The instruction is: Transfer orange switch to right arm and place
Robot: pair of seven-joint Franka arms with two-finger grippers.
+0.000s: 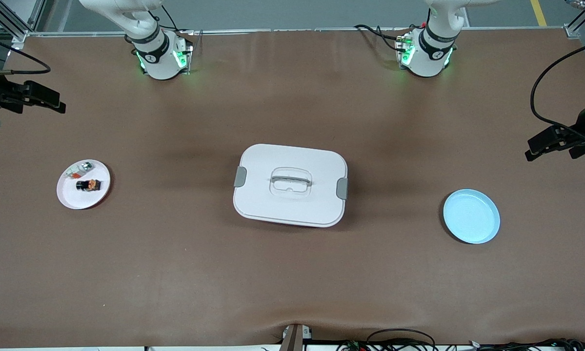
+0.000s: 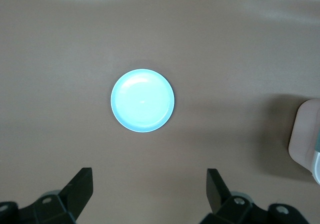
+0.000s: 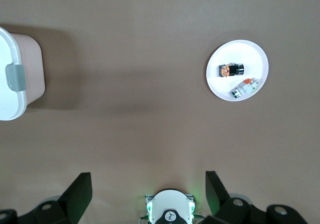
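On the white plate (image 1: 72, 195) at the right arm's end of the table lies the orange switch (image 1: 88, 185), a small black block with its orange face turned sideways. Just beside it on the same plate, farther from the front camera, sits a white-grey part (image 1: 79, 169) with a red-orange bit, close enough that a careless pinch could catch the wrong piece. Nothing holds the switch yet, so the task looks to be at its very start.

Mid-table stands a white lidded box (image 1: 290, 184) with grey side latches and a recessed handle, well apart from both plates; it sits squarely between the two ends and would be in the way of a low carry across. At the left arm's end lies a light blue plate (image 1: 471, 216), bare, which seems the likely place to put the switch.

High over that blue plate hangs the left gripper (image 2: 148, 191), its fingers spread wide with nothing between them. Above the table near the white plate is the right gripper (image 3: 146, 194), likewise spread wide and holding nothing. Both appear poised, overlooking their own ends.
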